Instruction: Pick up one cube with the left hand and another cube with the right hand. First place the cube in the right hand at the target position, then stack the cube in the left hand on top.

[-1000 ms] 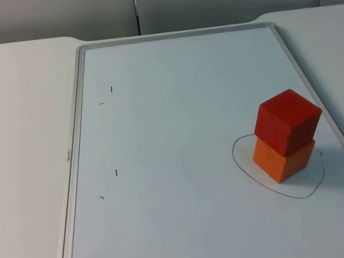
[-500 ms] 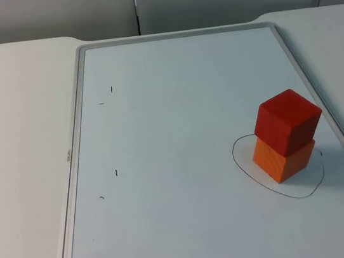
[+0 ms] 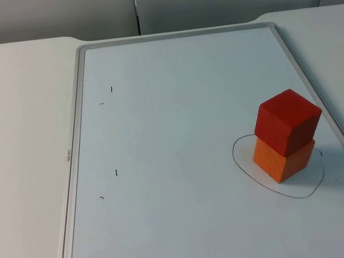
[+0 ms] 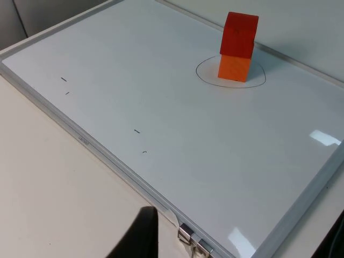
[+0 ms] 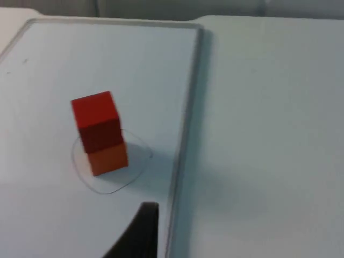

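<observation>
Top view: red cube [image 3: 287,121] sits on orange cube [image 3: 283,159], turned a bit askew; stack inside pen-drawn outline [image 3: 278,166], near whiteboard [image 3: 176,115] right frame edge. Wide bare board to its left; desk [image 3: 11,126] on both sides.
Left wrist: left gripper [image 4: 137,236] over desk just off board frame, well apart from stack; fingers open, holds nothing seen.
Right wrist: right gripper [image 5: 141,231] near frame edge, short of outline; spread can't tell, touches no cube.
</observation>
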